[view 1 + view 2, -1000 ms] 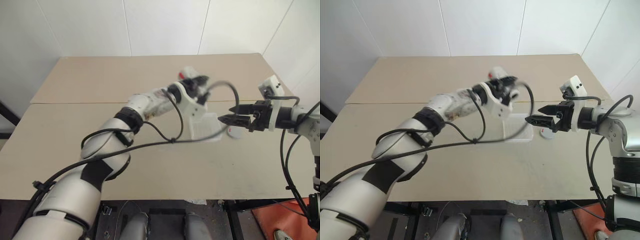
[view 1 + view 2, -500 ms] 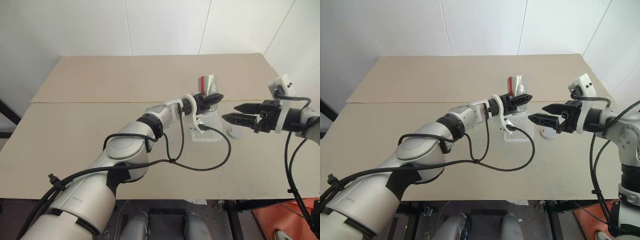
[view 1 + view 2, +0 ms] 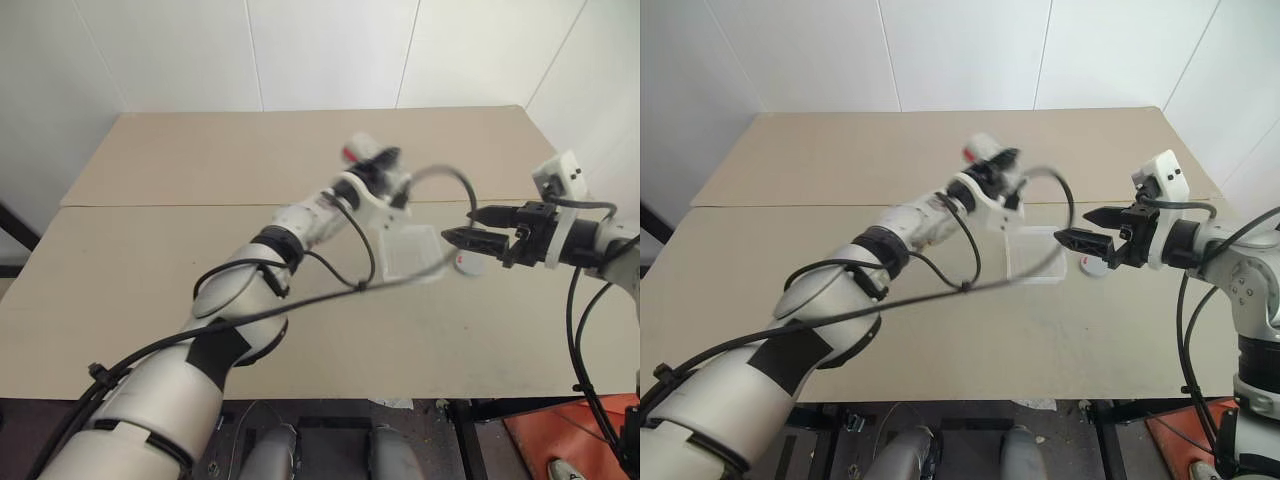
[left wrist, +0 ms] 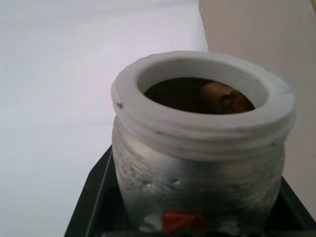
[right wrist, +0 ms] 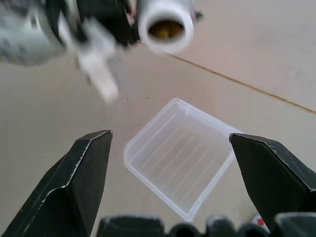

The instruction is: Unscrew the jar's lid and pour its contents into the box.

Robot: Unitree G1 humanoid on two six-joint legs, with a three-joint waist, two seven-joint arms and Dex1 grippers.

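Since half a second earlier, swung up and toward the far left of the tabletop: left gripper (image 3: 378, 160), jaws clamped on the jar (image 4: 197, 148), lidless, tipped from upright, blurred in the head views. Beneath: 2 tan table panels (image 3: 200, 160) meeting at 1 seam, white walls behind. In the mouth of the jar, 1 brownish-red piece (image 4: 222, 97), rest of the contents hidden in the dark. Below and right of the jar, on the table: 1 box (image 5: 180, 158), empty. Beside it, right gripper (image 3: 472, 238), jaws wide apart, holding nothing. Half hidden behind those fingers: 1 lid (image 3: 467, 264) on the table.
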